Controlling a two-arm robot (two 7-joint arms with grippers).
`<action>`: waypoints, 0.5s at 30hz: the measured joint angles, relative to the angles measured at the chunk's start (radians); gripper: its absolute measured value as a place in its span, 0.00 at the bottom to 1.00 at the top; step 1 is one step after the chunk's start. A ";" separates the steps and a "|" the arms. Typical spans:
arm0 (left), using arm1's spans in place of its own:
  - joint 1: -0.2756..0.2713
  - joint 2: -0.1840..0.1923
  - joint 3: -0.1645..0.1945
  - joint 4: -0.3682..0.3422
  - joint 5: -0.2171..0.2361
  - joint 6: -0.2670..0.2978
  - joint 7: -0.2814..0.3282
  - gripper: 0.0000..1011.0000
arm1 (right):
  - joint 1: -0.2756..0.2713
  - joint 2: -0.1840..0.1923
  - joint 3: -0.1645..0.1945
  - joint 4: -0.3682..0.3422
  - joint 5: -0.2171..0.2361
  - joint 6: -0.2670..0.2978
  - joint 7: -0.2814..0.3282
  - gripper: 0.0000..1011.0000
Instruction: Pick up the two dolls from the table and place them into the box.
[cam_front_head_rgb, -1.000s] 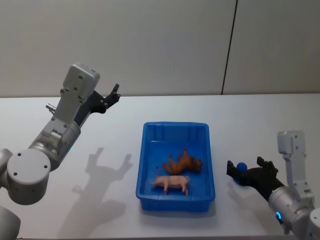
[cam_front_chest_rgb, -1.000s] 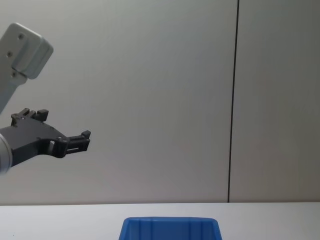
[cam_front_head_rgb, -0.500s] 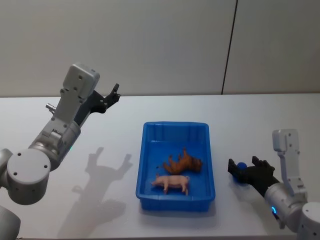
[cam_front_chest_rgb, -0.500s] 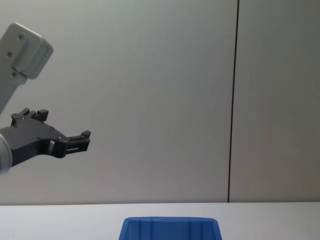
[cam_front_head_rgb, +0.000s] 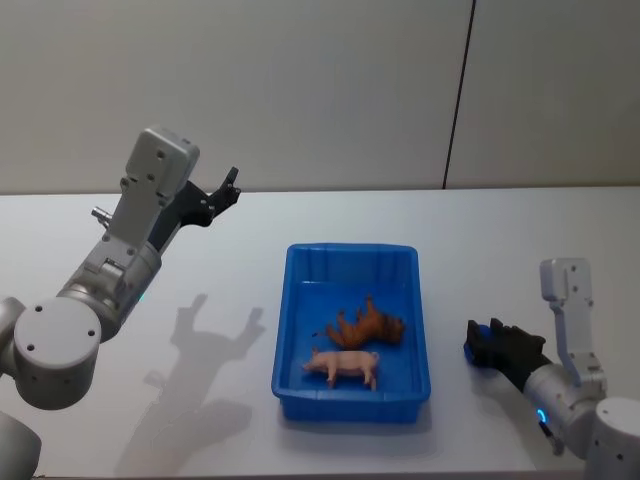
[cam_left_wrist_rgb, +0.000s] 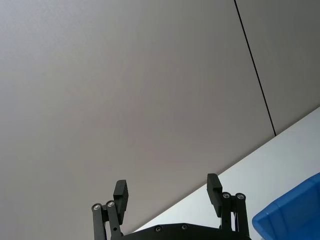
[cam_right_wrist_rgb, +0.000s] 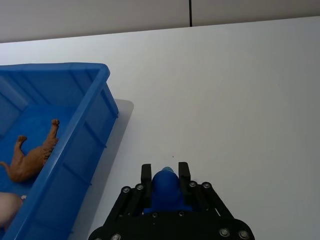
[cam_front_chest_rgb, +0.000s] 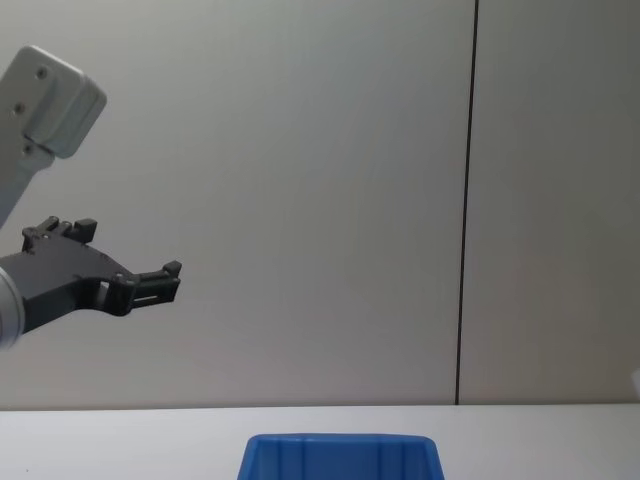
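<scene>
Squeezing a small blue doll (cam_right_wrist_rgb: 165, 188) between its two black fingers, the right gripper (cam_right_wrist_rgb: 165, 175) sits low over the white table (cam_right_wrist_rgb: 240, 100), just to the right of the box (cam_right_wrist_rgb: 75, 145). From the head camera, the doll (cam_front_head_rgb: 478, 333) and the right gripper (cam_front_head_rgb: 484, 343) show at the lower right of the frame, with the doll peeking out on the side nearest the box (cam_front_head_rgb: 352, 400). The box is bright blue and open on top, in the lower middle of that frame. Two toy animals lie inside it: a brown lion (cam_front_head_rgb: 365, 326) on its side, and a pink pig (cam_front_head_rgb: 343, 365) just below it in the frame. The left gripper (cam_front_head_rgb: 224, 186) is up in the air at the upper left of the head frame, far from the box, with its fingers (cam_left_wrist_rgb: 214, 187) spread wide and nothing between them. From the chest camera, the left gripper (cam_front_chest_rgb: 165, 278) hangs at the left edge, high above the box rim (cam_front_chest_rgb: 340, 441).
</scene>
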 joint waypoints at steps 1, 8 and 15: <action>0.000 0.000 0.000 0.000 0.000 0.000 0.000 0.99 | 0.003 -0.002 0.000 0.003 0.002 0.001 0.000 0.31; 0.000 0.000 0.000 0.000 0.000 0.000 0.000 0.99 | 0.009 -0.007 -0.001 0.004 0.008 0.002 0.007 0.23; 0.000 0.000 0.000 0.000 0.000 0.000 0.000 0.99 | 0.009 -0.010 -0.008 -0.033 0.002 -0.019 0.033 0.18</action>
